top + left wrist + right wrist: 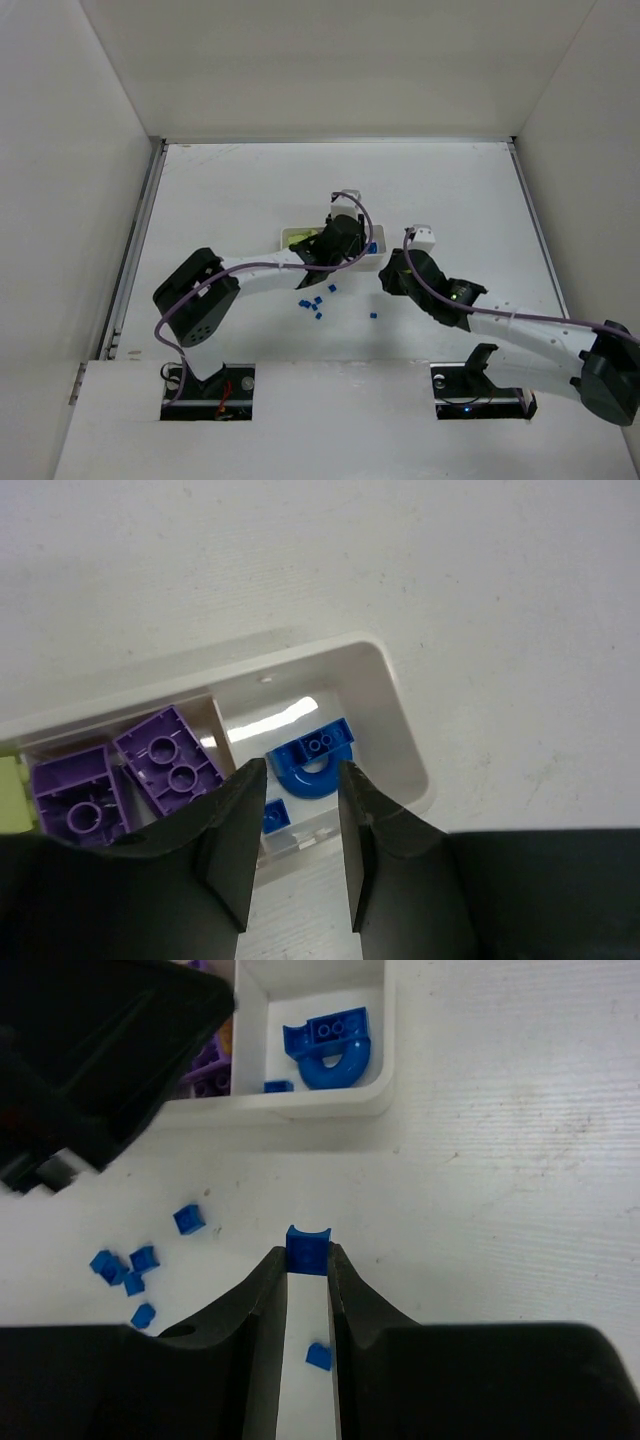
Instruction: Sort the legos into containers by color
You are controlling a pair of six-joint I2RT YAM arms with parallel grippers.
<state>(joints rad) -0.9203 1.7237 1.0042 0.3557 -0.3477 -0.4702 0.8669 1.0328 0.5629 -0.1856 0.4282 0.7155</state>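
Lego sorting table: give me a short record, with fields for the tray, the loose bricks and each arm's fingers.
Tray: white tray, three compartments
End compartment: blue arch brick and a smaller blue piece
Middle compartment: purple bricks
Loose on table: several blue bricks near the tray
Left gripper: fingers open, empty, over the blue compartment
Right gripper: fingers shut on a small blue brick, just outside the tray

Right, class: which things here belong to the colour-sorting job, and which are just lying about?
Job: white three-compartment plastic tray; purple plastic bricks; blue plastic arch brick; loose small blue bricks; gripped blue brick between right fingers.
Lying about: nothing visible.
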